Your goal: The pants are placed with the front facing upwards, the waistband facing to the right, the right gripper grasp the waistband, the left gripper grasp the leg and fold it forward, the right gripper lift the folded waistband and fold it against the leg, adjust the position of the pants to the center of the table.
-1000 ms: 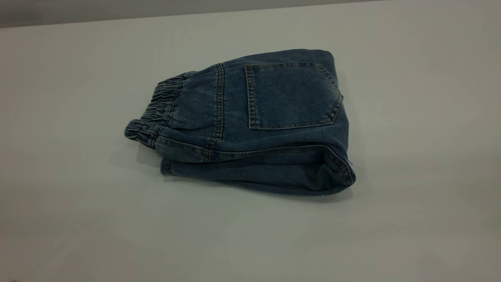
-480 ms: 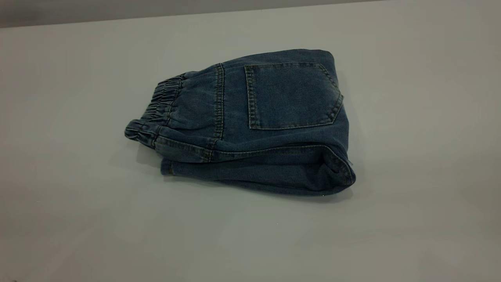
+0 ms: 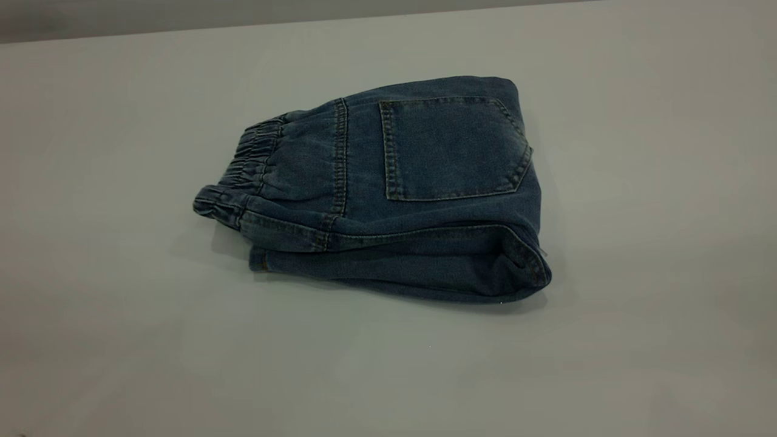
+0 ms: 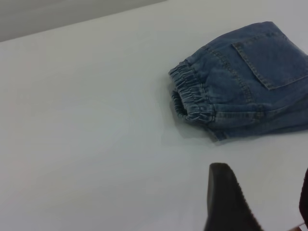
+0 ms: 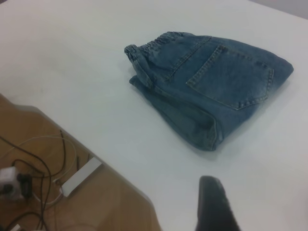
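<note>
The blue denim pants [image 3: 400, 194] lie folded into a compact bundle near the middle of the white table [image 3: 121, 334], a patch pocket [image 3: 449, 149] facing up. The gathered waistband [image 3: 243, 176] points to the left in the exterior view. Neither gripper appears there. In the left wrist view the left gripper [image 4: 263, 173] hangs over bare table, well short of the pants [image 4: 250, 82] and waistband [image 4: 190, 94], open and holding nothing. In the right wrist view the right gripper [image 5: 262, 190] shows one dark finger [image 5: 214, 204], with only table beside it, far from the pants [image 5: 211, 91].
The right wrist view shows the table's edge [image 5: 110, 166] and beyond it a wooden floor with cables, a power plug block [image 5: 12, 183] and a flat white box [image 5: 79, 175]. Bare tabletop surrounds the pants on all sides.
</note>
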